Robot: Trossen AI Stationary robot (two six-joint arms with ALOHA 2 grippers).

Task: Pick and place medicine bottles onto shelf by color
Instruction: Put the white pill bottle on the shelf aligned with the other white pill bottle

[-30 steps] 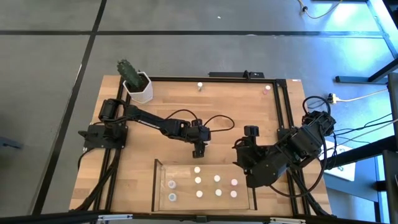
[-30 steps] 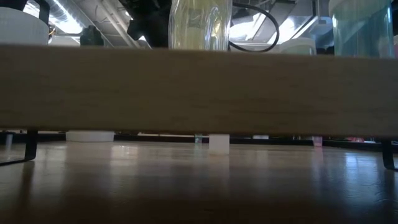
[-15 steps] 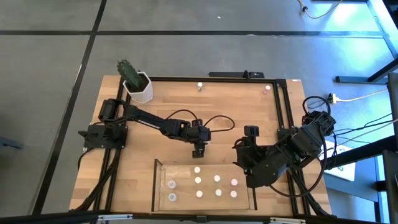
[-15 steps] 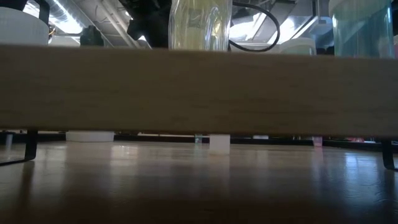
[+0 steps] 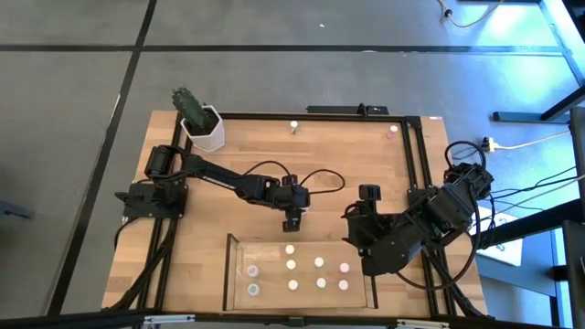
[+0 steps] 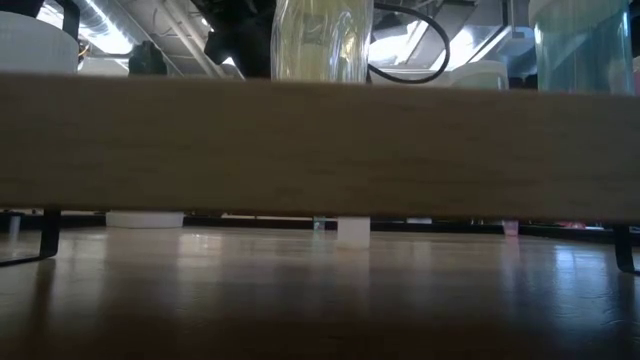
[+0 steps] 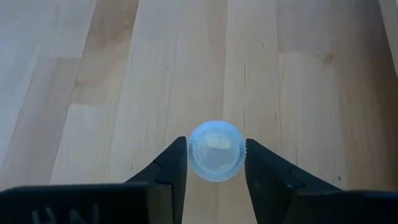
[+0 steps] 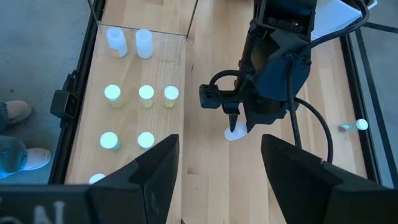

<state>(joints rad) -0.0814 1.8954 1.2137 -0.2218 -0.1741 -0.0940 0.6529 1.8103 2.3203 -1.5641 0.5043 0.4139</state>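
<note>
Light-wood table (image 5: 256,151) looks the same to me as a second ago; neither arm has visibly shifted in the high view. Clear-walled shelf (image 5: 228,274) sits bottom centre of that frame. I count nine medicine bottles (image 5: 319,263) standing on its floor: seven white or cream, one pinkish at the right end, one more pinkish below it. Two more sit along the table's top edge, a white one (image 5: 293,126) and a pink one (image 5: 391,131). One cactus pot (image 5: 205,128) upper left. Left gripper (image 7: 216,163) is mid-table above the shelf, fingers pinching a pale-capped bottle (image 7: 216,151) on both sides. Right gripper (image 8: 219,163) waits right of the shelf, jaws spread, nothing between them.
</note>
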